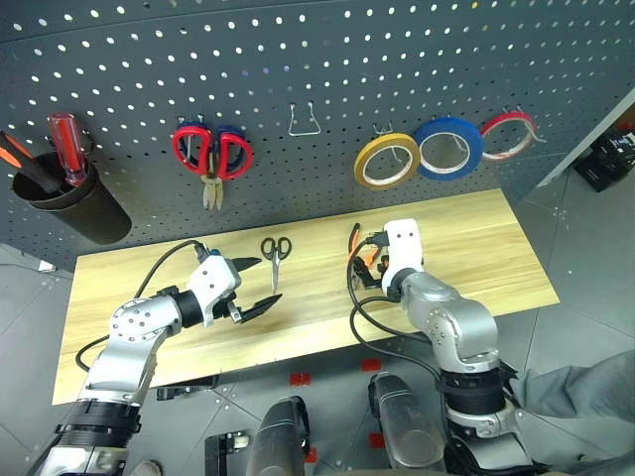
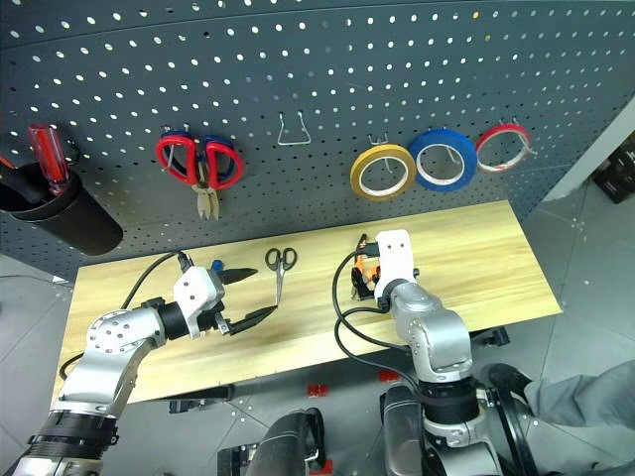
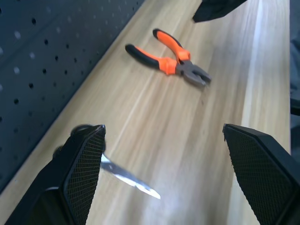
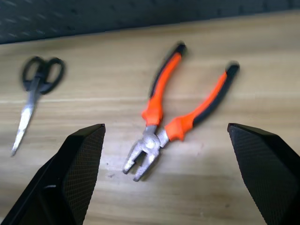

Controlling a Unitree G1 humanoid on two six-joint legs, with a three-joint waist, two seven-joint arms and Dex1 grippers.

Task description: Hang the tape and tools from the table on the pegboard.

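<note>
The pliers (image 4: 178, 117) lie flat on the table (image 1: 496, 258) below the right gripper (image 4: 168, 178) — fingers spread, nothing grasped; the left gripper (image 3: 161, 173) is likewise spread and empty — both handles should be straddled squarely before closing

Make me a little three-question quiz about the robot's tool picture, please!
1. True or false: the red tape already hangs on the pegboard.
2. What lies on the table in front of the open right pincer? A) pliers B) hammer C) blue tape
3. What colour are the handles of the small scissors on the table?

Key: 1 true. 2 A, the pliers. 3 black.
</note>
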